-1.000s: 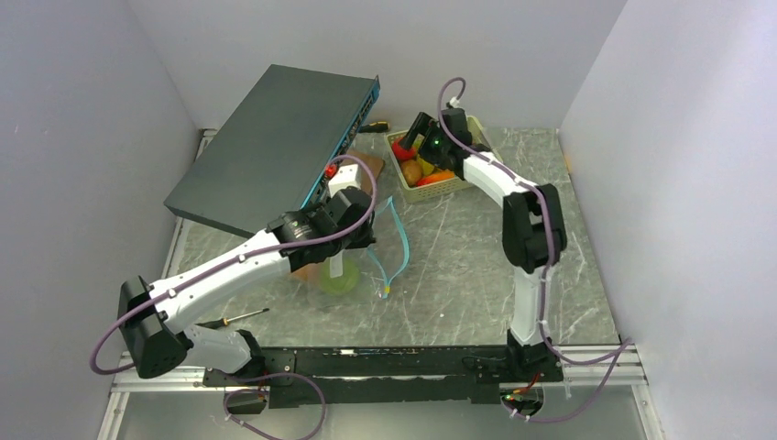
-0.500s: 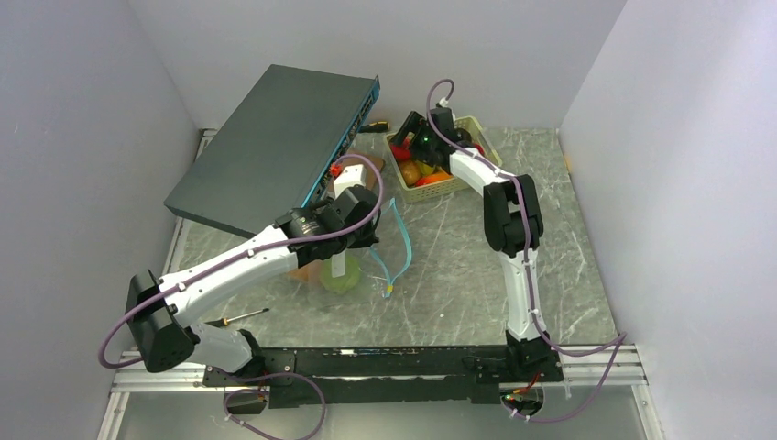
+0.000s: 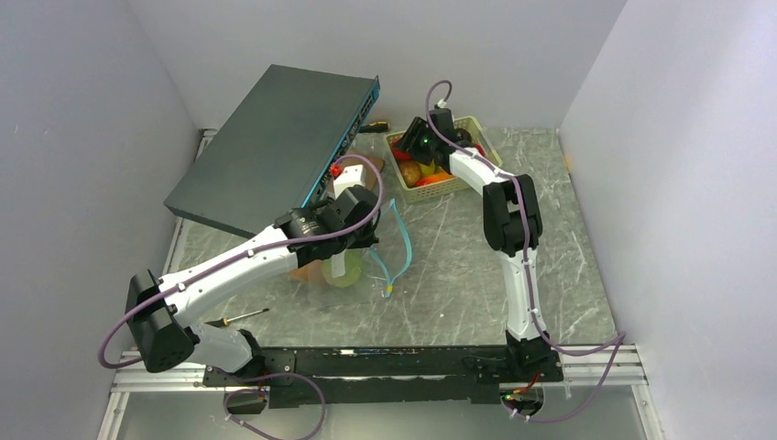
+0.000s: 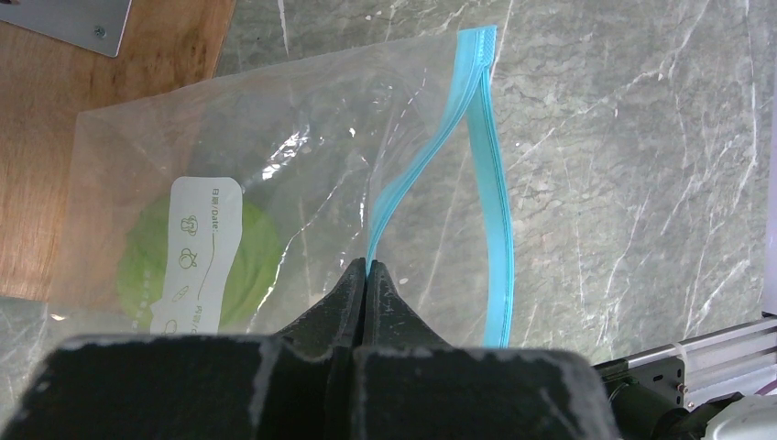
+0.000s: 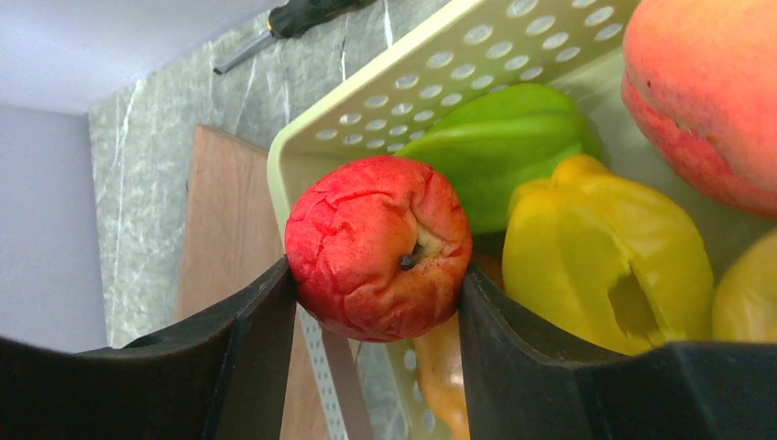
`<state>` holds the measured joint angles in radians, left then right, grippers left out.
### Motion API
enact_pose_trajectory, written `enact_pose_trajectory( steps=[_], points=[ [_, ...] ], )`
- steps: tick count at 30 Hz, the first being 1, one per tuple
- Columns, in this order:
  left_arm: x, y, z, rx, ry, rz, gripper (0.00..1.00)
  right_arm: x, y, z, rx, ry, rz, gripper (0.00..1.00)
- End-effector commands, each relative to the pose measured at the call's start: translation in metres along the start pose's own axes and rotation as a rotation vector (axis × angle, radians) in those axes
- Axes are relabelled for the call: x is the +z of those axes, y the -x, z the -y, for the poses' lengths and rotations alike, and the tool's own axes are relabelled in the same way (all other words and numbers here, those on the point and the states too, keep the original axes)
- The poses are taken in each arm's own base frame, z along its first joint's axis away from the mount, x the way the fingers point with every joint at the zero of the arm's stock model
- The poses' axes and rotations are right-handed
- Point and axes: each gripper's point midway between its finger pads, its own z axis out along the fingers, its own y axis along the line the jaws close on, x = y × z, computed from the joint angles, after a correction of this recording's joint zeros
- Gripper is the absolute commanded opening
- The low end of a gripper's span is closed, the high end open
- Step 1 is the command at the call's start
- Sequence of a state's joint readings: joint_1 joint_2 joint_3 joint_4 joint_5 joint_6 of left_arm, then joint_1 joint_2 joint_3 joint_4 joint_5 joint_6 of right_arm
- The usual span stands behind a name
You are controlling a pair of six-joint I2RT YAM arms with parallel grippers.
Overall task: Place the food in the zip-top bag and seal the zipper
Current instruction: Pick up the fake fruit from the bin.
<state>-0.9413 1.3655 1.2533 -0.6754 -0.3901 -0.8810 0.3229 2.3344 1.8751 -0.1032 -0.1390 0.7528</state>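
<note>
- in the middle of the right wrist view, a red toy fruit [image 5: 376, 246] is enclosed by the right gripper [image 5: 376, 277]; both fingers are pressed against its sides, so the jaws are closed partly, only as far as the fruit allows.
- this fruit is seen at the corner of the pale basket [image 5: 440, 73]; whether it is lifted from the basket floor cannot be told.
- behind it, toward the right of the frame, a green toy fruit [image 5: 499, 137], a yellow toy fruit [image 5: 596, 238] and a pink-orange toy fruit [image 5: 705, 92] are lying in the same basket.
- in the upper left of that frame, a screwdriver [image 5: 302, 14] is seen on the table.
- in the left wrist view, the left gripper [image 4: 366, 273] is closed completely, and one teal zipper strip of the zip-top bag [image 4: 302, 165] is pinched between its fingertips, at about the middle of the bag's mouth.
- the mouth of the bag is held open: the two teal strips are apart in the middle and are joined at the upper end.
- a light green toy food [image 4: 147, 266] is seen inside the bag, partly behind the white label [image 4: 203, 247].
- the bag is lying on the marble table [image 4: 623, 137], with its left part over a wooden board [image 4: 110, 110].
</note>
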Motion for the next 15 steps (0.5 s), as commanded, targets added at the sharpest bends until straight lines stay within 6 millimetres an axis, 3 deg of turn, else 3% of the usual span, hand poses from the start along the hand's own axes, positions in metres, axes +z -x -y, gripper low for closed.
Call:
enact_pose_trajectory(
  steps=[1,11,15],
  points=[
    [-0.012,0.012,0.001,-0.013,-0.019,0.04,0.0,-0.062,0.046,-0.05,-0.106,0.073,0.091,0.23],
    [-0.016,0.018,0.002,-0.02,-0.064,0.072,0.0,-0.159,0.04,-0.064,-0.169,0.033,0.143,0.06],
    [-0.019,0.015,-0.001,-0.037,-0.077,0.068,0.0,-0.195,0.016,-0.068,-0.247,0.035,0.121,0.05]
  ],
)
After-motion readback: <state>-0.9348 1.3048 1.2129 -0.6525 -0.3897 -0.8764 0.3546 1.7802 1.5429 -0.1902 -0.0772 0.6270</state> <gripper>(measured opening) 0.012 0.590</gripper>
